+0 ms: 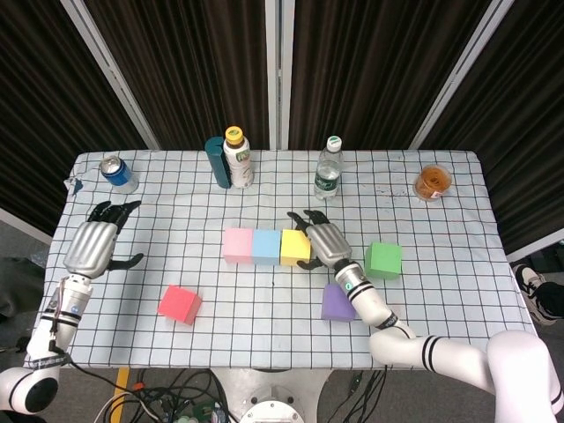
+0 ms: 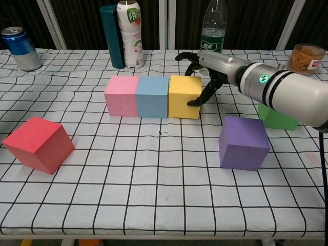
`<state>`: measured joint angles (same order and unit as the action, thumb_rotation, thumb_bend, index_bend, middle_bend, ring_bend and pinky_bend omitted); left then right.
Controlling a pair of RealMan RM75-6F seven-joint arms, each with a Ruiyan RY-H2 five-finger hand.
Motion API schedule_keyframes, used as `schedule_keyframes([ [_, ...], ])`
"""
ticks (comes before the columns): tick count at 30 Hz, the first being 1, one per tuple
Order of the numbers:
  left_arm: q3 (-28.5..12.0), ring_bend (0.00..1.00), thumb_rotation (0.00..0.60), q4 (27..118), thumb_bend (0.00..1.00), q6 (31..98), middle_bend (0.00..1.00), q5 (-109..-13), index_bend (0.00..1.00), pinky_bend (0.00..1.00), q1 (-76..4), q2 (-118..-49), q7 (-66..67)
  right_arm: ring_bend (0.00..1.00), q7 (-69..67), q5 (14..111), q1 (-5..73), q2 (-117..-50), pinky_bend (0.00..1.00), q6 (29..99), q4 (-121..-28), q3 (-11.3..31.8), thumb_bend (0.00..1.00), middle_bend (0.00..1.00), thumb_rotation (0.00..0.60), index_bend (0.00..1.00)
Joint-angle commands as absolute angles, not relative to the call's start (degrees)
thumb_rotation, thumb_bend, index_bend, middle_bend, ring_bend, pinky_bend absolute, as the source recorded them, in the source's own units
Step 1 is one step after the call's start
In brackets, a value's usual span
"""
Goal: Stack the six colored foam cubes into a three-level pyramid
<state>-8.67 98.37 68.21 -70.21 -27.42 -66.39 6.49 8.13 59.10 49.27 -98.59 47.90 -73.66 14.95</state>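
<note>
- Cubes pink (image 2: 121,95), blue (image 2: 152,97), yellow (image 2: 184,96) touch in a row mid-table.
- Right hand (image 2: 207,69) fingers spread, pressing the yellow cube's right side, gripping nothing.
- Left hand (image 1: 95,243) open, far left.
- Red cube (image 2: 38,144) near left; purple cube (image 2: 243,142), green cube (image 1: 383,260) right.

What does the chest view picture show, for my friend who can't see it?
The robot's right hand touches a yellow cube lined up with a blue cube and a pink cube. A red cube, purple cube and green cube sit apart.
</note>
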Motion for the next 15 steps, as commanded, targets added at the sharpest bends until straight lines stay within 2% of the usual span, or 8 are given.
schedule_keyframes([
  [1,-8.8,0.16,0.6,98.4,0.16,68.3,0.14,-70.3,0.11,0.09,-27.3,-66.4,6.5,0.02,8.1,59.1,49.4,-98.7,0.01,47.9,-73.7,15.1,0.15,0.31,0.6,0.0],
  [15,-9.1,0.16,0.6,98.1,0.16,68.1,0.14,-70.4,0.11,0.09,-27.0,-66.3,6.3,0.02,8.7,58.8,50.2,-99.9,0.01,47.3,-72.7,15.3,0.15,0.3,0.6,0.0],
])
